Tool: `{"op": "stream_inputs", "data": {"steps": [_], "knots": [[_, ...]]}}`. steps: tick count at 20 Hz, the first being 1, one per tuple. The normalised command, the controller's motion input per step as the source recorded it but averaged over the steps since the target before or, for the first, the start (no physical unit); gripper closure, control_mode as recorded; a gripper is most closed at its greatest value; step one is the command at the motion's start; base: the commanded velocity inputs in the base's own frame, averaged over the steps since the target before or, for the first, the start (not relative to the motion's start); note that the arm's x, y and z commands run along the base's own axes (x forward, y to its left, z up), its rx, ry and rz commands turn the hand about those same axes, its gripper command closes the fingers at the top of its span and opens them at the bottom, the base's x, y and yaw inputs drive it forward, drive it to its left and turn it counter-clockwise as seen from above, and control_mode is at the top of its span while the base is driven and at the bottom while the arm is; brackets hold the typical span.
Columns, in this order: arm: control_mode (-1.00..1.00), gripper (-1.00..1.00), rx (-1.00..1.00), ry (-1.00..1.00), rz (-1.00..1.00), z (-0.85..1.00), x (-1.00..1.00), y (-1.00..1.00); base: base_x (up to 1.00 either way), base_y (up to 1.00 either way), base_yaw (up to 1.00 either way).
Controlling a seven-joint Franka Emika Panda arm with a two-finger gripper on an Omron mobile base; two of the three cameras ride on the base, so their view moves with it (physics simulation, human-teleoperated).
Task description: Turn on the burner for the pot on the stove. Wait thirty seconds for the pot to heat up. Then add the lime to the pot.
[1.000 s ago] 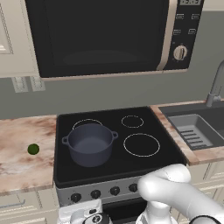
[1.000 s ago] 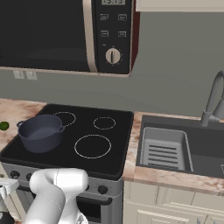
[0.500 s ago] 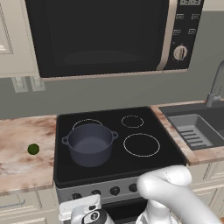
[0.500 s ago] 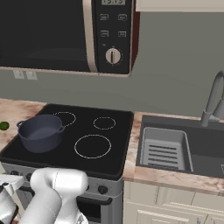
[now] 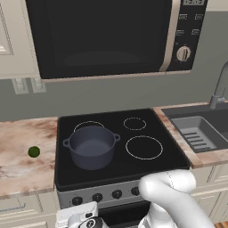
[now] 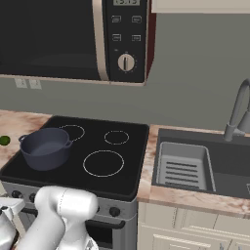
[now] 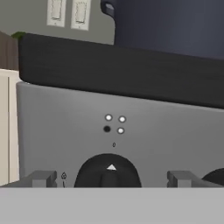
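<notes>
The dark grey-blue pot stands on the front left ring of the black glass stove. On the counter to its left lies the small green lime. My gripper is low in front of the stove's steel front, with the hand at the left end of the knob row. It is open. Its two fingertips stand wide on either side of a black knob, clear of it. The pot's wall rises above the stove edge.
More black knobs run along the steel front. A black microwave hangs over the stove. To the right is a sink with a faucet. Marble counter lies to the left, with wall outlets above it.
The hand has edged a little closer to the left-end knob at the stove front. Pot and lime have not moved.
</notes>
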Motion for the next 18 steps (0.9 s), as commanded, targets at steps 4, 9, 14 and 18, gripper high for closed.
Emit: {"op": "stream_inputs", "data": {"steps": [4,9,14,18], "knots": [[-1.00,-1.00,0.00,0.00,0.00,0.00,0.03,0.25,0.00,0.00,0.00],[-1.00,-1.00,0.00,0.00,-0.01,-0.01,0.06,0.02,0.00,0.00,0.00],[-1.00,-1.00,0.00,0.00,-0.01,-0.17,0.05,0.00,0.00,0.00,0.00],[-1.00,-1.00,0.00,0.00,-0.01,-0.23,0.06,0.00,0.00,0.00,0.00]]}}
